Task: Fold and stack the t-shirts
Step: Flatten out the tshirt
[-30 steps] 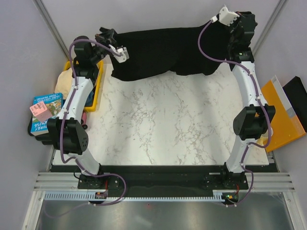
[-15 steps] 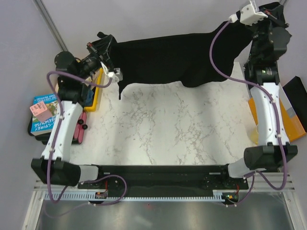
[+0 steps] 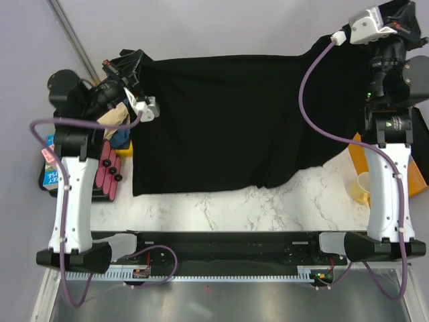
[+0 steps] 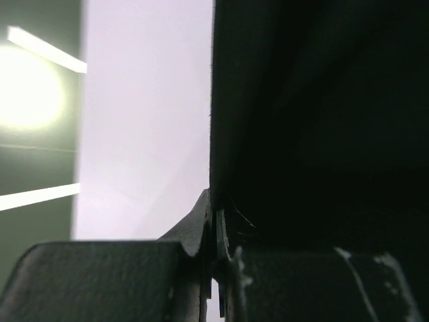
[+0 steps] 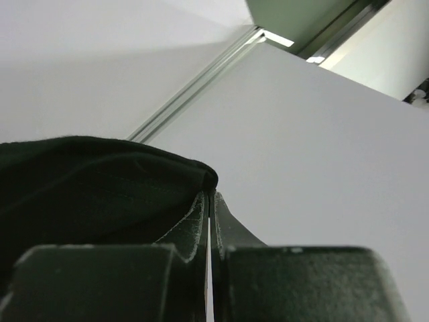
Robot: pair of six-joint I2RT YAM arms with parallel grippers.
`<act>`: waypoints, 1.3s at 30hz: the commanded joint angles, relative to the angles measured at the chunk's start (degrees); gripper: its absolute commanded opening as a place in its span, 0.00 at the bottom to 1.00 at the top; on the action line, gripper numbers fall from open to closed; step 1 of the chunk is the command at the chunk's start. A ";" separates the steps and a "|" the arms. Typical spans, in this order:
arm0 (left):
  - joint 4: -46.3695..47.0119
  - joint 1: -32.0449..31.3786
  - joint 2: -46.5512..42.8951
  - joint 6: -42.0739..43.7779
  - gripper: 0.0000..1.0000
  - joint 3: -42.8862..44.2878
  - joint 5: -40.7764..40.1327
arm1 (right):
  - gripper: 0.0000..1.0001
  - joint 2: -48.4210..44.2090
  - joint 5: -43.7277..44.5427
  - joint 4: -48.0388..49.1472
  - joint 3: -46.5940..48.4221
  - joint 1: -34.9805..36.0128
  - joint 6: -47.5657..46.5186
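A black t-shirt [image 3: 234, 121] hangs spread out between my two grippers, raised high above the marble table [image 3: 268, 208]; its lower hem reaches close to the table's near edge. My left gripper [image 3: 131, 64] is shut on the shirt's left top corner, which fills the right of the left wrist view [image 4: 315, 121]. My right gripper [image 3: 402, 15] is shut on the right top corner, seen as a black fold [image 5: 100, 181] in the right wrist view. The jaws of both are pressed together on the cloth.
At the left edge lie a yellow bin [image 3: 124, 144] with cloth in it, a blue book [image 3: 48, 174] and red dumbbells [image 3: 107, 176]. At the right lie an orange folder [image 3: 415, 171] and a yellow cup [image 3: 362, 188]. Walls stand close behind and beside.
Both arms have lifted and drawn the shirt up and toward the near side. The shirt, bunched at the back a second ago, now hangs wide open over most of the table.
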 commanded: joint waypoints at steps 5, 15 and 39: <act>-28.83 2.81 30.87 20.50 0.02 22.38 -2.17 | 0.00 22.31 2.59 6.99 6.58 -2.25 -4.15; -18.98 2.10 50.63 24.77 0.02 52.13 -8.94 | 0.00 46.88 2.41 11.56 42.62 -4.54 -10.04; -15.28 1.92 8.45 20.33 0.02 -22.66 -2.54 | 0.00 -3.47 -18.41 -24.06 -27.80 -5.69 -8.01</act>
